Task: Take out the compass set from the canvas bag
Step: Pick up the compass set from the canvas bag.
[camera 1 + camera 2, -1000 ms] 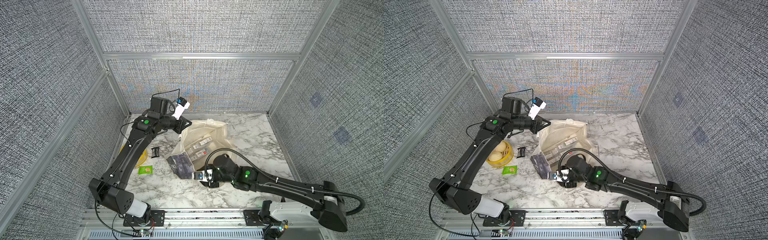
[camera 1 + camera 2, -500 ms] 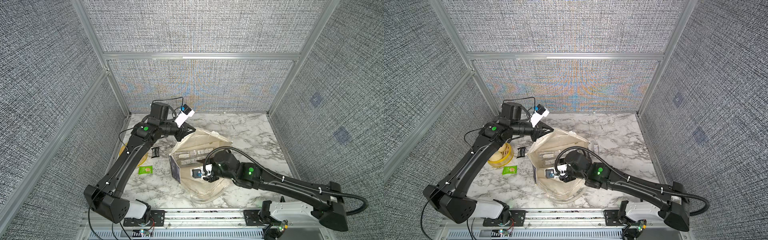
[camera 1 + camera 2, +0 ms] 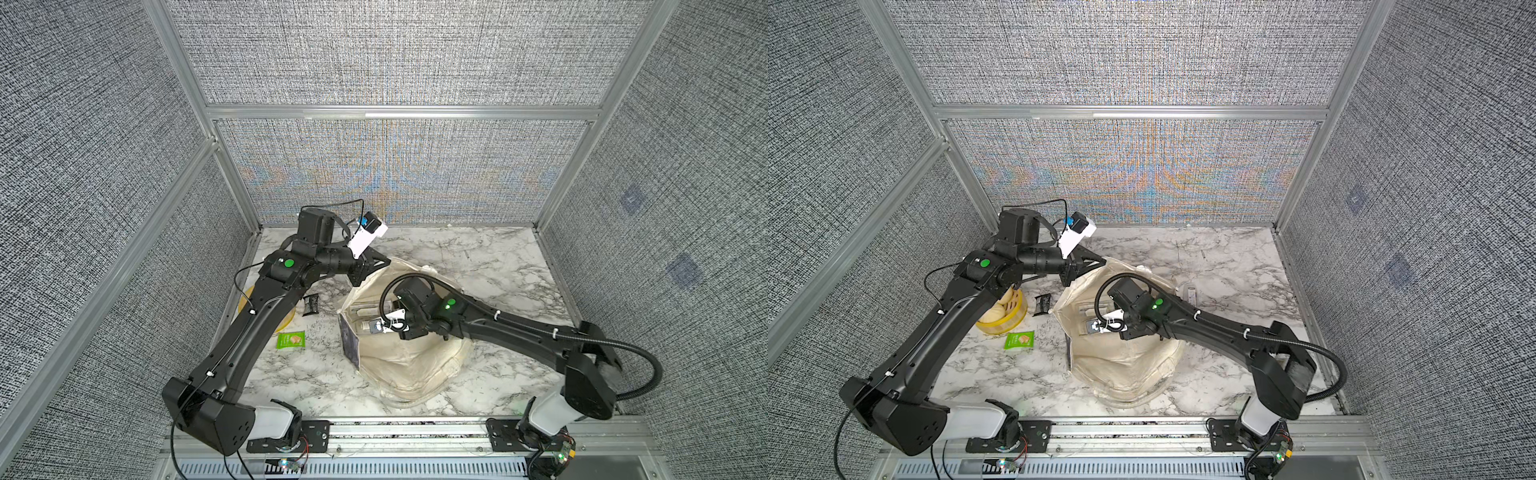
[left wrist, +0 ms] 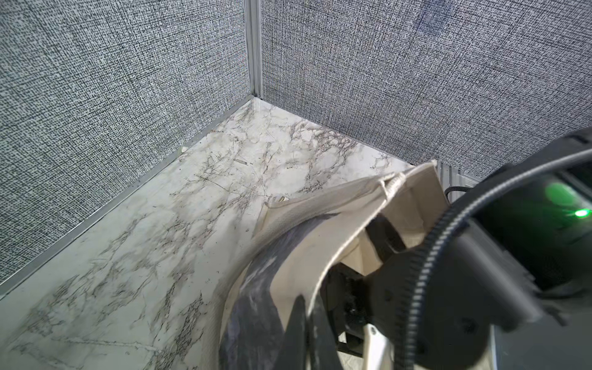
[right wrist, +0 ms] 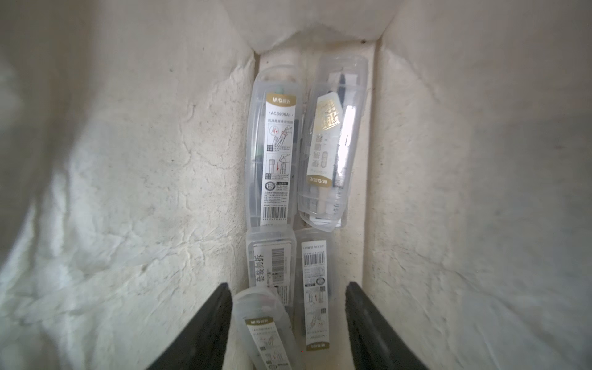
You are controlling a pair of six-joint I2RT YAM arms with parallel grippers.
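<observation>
Start to the left of the canvas bag, where the clutter has nothing to do with your job: a yellow basket of pale round things half under the left arm, a small black packet nearer the bag, and a green packet in front of them, all lying apart from the bag. At the bag's far left rim your left gripper is closed tight on the canvas edge. I judge it is there to hold the mouth up and open so the other arm has a way in. The left wrist view shows cream cloth and the dark printed panel curving away from that pinch. Inside the bag, your right gripper points down at the floor with its jaws parted wide enough to straddle a case, and nothing is clamped. A compass set in a clear plastic case lies below those jaws, nearer to one finger than the other. Four other clear cases lie beyond it along the bag's floor, packed between the cloth walls, so you would want to close on the nearest one alone without dragging its neighbours. Just off the bag's right side, a small clear object lies on the marble table; what it is cannot be told from here.
</observation>
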